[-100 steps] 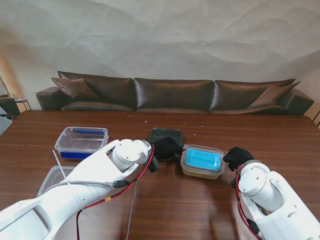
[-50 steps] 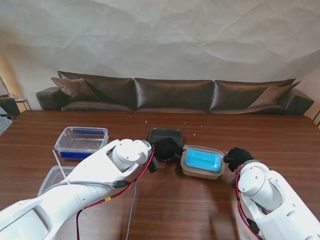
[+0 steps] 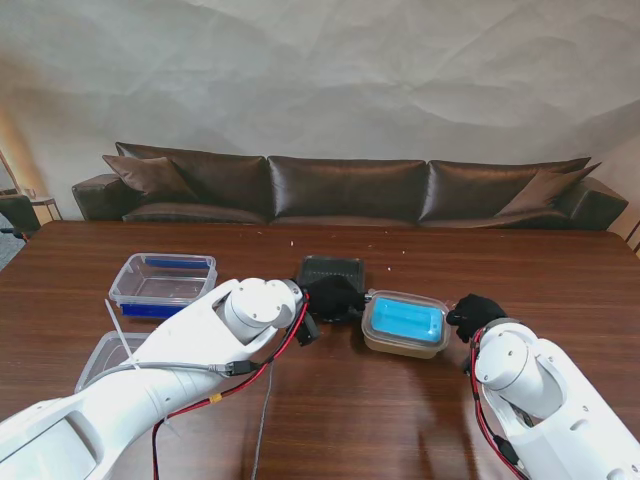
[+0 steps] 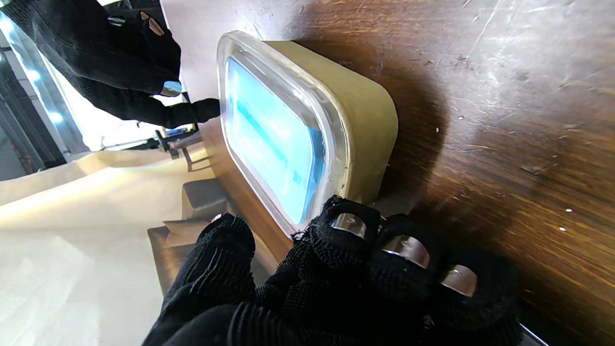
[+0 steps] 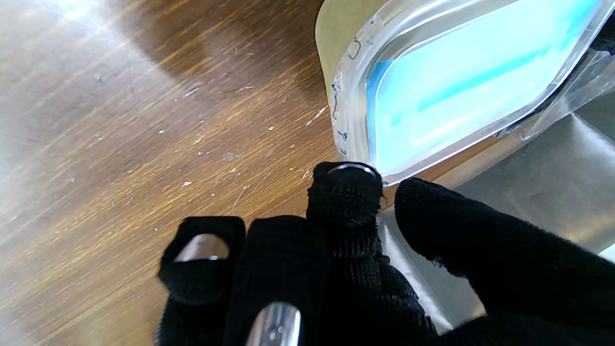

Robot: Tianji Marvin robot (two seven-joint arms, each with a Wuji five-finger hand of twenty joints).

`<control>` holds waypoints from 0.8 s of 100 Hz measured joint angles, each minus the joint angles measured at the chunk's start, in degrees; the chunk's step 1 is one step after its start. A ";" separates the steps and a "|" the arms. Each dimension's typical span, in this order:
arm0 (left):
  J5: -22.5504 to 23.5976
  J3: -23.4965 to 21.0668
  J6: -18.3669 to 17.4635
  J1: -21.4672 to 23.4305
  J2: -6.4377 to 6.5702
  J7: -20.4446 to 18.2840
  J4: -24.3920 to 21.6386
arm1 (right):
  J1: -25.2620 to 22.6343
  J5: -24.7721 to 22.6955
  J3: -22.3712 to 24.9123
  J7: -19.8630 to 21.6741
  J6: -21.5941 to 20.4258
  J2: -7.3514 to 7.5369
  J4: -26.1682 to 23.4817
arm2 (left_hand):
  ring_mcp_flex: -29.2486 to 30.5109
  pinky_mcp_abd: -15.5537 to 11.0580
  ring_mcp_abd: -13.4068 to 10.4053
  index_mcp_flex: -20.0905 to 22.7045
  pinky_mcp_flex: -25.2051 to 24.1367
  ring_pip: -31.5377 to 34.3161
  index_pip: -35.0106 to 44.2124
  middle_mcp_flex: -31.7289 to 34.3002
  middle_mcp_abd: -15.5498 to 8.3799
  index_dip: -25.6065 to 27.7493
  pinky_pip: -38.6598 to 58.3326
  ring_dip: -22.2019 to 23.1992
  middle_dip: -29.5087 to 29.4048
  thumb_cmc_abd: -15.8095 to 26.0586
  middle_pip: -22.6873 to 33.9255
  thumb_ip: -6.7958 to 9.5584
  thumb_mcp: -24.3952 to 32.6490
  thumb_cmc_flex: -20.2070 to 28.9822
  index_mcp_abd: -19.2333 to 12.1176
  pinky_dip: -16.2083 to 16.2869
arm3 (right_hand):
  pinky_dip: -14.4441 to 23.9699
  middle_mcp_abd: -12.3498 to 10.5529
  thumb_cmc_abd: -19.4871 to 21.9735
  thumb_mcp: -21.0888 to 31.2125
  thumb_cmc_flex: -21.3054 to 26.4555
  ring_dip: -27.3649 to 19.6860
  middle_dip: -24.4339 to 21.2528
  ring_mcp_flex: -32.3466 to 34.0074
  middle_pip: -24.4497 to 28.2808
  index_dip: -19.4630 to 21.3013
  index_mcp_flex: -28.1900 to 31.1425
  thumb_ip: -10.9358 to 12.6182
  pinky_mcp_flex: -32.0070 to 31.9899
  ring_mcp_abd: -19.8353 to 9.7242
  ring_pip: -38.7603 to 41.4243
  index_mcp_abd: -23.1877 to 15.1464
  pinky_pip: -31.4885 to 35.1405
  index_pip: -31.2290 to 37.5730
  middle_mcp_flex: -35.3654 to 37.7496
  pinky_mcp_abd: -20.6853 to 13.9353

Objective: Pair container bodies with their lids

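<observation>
A beige rectangular container with rounded corners [image 4: 355, 120] is seen resting on the dark brown scratched wooden table [image 4: 519, 96]. It is covered by a clear plastic lid with a light blue centre [image 4: 269, 139]. The black-gloved left hand [image 4: 336, 283] is placed at one short end, its curled fingertips [image 4: 348, 226] touching the lid's rim. At the opposite end, a fingertip of the black-gloved right hand [image 4: 120, 67] is pressed against the lid's edge.

The tan container body [image 3: 400, 346] carries a clear lid [image 3: 405, 319] showing bright blue. Both hands, left hand [image 3: 333, 297] and right hand [image 3: 474, 314], wear black knit gloves. The table [image 3: 380, 420] is dark brown wood grain. A black tray [image 3: 330, 268] is behind.
</observation>
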 measured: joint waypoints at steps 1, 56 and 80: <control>0.01 0.00 0.00 0.00 0.00 0.00 0.00 | 0.01 -0.02 -0.01 0.00 0.00 0.00 0.01 | 0.00 0.00 0.00 0.00 0.00 0.00 0.00 0.00 0.00 0.00 0.00 0.00 0.00 0.00 0.00 0.00 0.00 0.00 0.00 0.00 | 0.00 0.00 0.00 0.00 0.00 0.00 0.00 0.00 0.00 0.00 0.00 0.00 0.00 0.00 0.00 0.00 0.00 0.00 0.00 0.00; 0.33 -0.14 0.40 0.13 0.27 -0.07 -0.44 | 0.64 -0.52 -0.49 0.20 0.28 0.11 0.68 | 0.00 0.00 0.00 -0.01 0.00 0.00 0.00 0.00 0.00 0.00 0.00 0.00 -0.02 0.00 0.00 0.00 0.00 0.00 0.43 0.00 | 0.00 0.00 0.00 -0.09 0.00 -0.01 -0.01 0.00 -0.54 0.01 0.00 0.00 0.00 0.01 0.00 -0.01 0.00 0.01 0.01 0.02; 0.28 -0.16 0.43 0.13 0.31 -0.25 -0.42 | 0.43 -0.79 -0.13 -1.38 -0.79 -0.10 0.68 | 0.00 0.00 0.00 -0.01 0.00 0.00 0.00 0.00 0.00 0.00 0.00 0.00 -0.05 0.00 0.00 0.01 0.00 0.00 0.43 0.00 | 0.00 0.00 0.00 -0.10 0.00 -0.02 -0.01 0.00 -0.55 0.01 0.00 0.00 0.00 0.01 0.00 -3.59 0.00 0.35 0.01 0.05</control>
